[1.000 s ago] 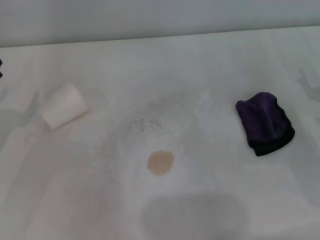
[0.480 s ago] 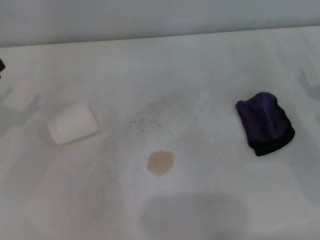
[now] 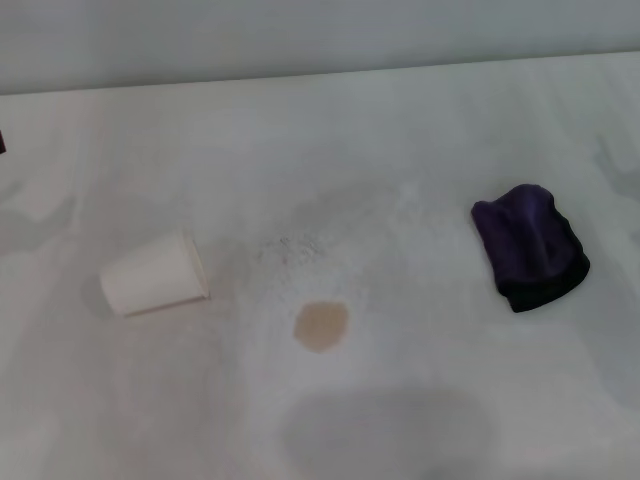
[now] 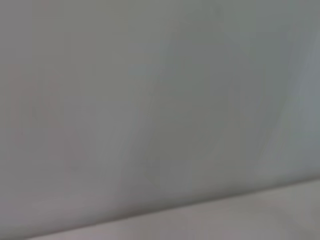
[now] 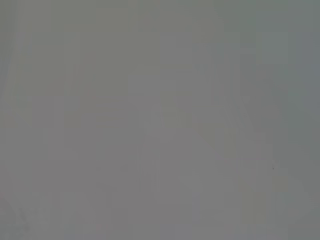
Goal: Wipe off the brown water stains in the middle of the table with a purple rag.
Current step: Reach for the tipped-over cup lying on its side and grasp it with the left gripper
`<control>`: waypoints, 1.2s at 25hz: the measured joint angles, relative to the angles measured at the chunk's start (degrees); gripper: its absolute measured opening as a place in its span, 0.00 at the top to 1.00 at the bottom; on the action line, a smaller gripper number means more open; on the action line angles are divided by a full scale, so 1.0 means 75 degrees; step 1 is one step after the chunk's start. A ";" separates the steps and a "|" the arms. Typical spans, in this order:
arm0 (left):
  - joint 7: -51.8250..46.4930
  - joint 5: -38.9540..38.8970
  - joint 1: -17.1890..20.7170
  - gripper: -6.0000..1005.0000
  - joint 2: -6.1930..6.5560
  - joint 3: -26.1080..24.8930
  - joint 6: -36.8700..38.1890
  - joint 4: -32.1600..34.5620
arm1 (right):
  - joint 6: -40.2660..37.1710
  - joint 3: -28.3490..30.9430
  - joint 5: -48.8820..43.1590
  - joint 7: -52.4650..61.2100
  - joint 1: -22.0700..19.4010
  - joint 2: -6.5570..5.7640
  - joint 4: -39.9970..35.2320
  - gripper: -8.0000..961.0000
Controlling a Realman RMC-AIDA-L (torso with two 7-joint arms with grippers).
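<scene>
The brown water stain [image 3: 321, 325], a small round tan blot, lies in the middle of the white table [image 3: 400, 130] in the head view. The purple rag [image 3: 530, 247] sits bunched up to the right of the stain, well apart from it, and nothing touches it. Neither gripper shows in the head view; only a thin dark sliver [image 3: 2, 140] at the far left edge can be made out. Both wrist views hold only plain grey surface.
A white cup [image 3: 154, 276] lies on its side to the left of the stain, its mouth turned toward the stain. A faint grey speckled smudge [image 3: 292, 247] marks the table just behind the stain. A broad shadow [image 3: 390, 430] covers the near edge.
The white cup has shifted nearer and to the right, ending closer to the stain. The stain and the rag have stayed put.
</scene>
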 joint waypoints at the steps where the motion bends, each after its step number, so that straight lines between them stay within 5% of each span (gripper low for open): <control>1: -0.0193 0.0322 -0.0048 0.13 0.0005 -0.0160 0.0178 0.0119 | 0.0014 0.0000 0.0000 0.0000 0.0002 0.0004 0.0002 0.09; 7: -0.1529 0.2465 -0.0619 0.13 0.0114 -0.1273 0.1643 0.0728 | 0.0049 0.0000 0.0001 0.0000 0.0055 0.0034 0.0068 0.09; 15: -0.1989 0.4718 -0.1415 0.13 0.0099 -0.1371 0.2766 0.1417 | 0.0072 0.0001 -0.0001 0.0000 0.0266 0.0075 0.0224 0.09; 23: -0.0750 0.5202 -0.2398 0.13 0.0125 -0.0419 0.3513 0.1429 | -0.0028 0.0190 0.0076 0.0000 0.0354 0.0078 0.0224 0.09; 30: -0.0444 0.5679 -0.2488 0.13 -0.0007 0.0456 0.3383 0.1267 | -0.0028 0.0567 0.0083 0.0014 0.0376 0.0088 0.0510 0.09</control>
